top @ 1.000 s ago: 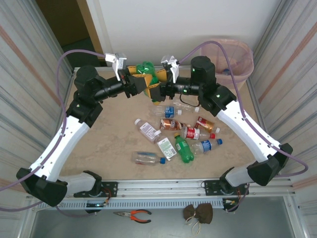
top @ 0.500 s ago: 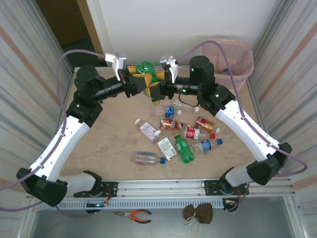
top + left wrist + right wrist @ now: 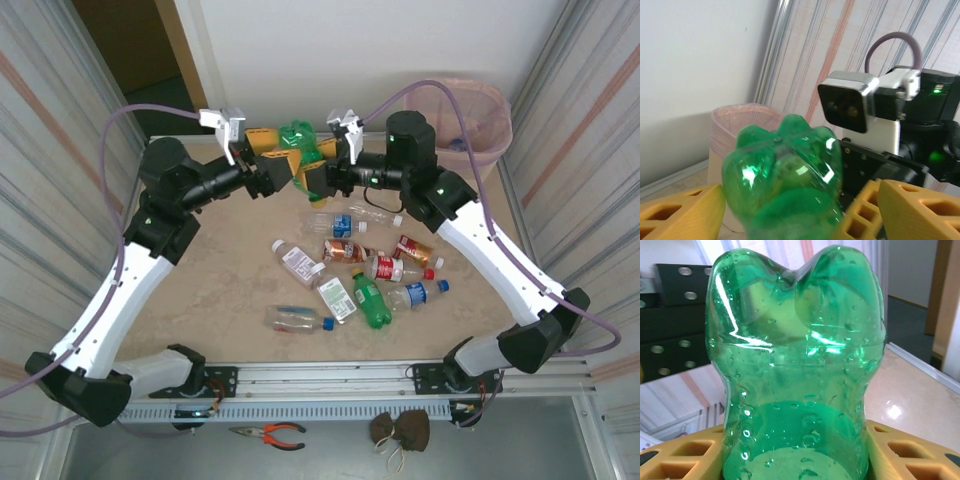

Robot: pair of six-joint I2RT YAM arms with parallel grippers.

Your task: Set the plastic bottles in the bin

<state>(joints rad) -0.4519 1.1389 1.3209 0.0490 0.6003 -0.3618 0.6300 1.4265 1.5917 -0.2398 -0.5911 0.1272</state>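
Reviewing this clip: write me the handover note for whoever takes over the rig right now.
Right end effector: shut on the green bottle, held aloft.
Left end effector: fingers flank the same bottle; grip unclear.
Bin: far right corner, contents unclear.
Done: nothing I can confirm.
Left: bin this bottle, then about ten other bottles lying on the table.

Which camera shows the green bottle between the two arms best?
The right wrist view: the green bottle looks large and sharp. The left wrist view shows its base end-on, blurrier; the top view shows it tiny.
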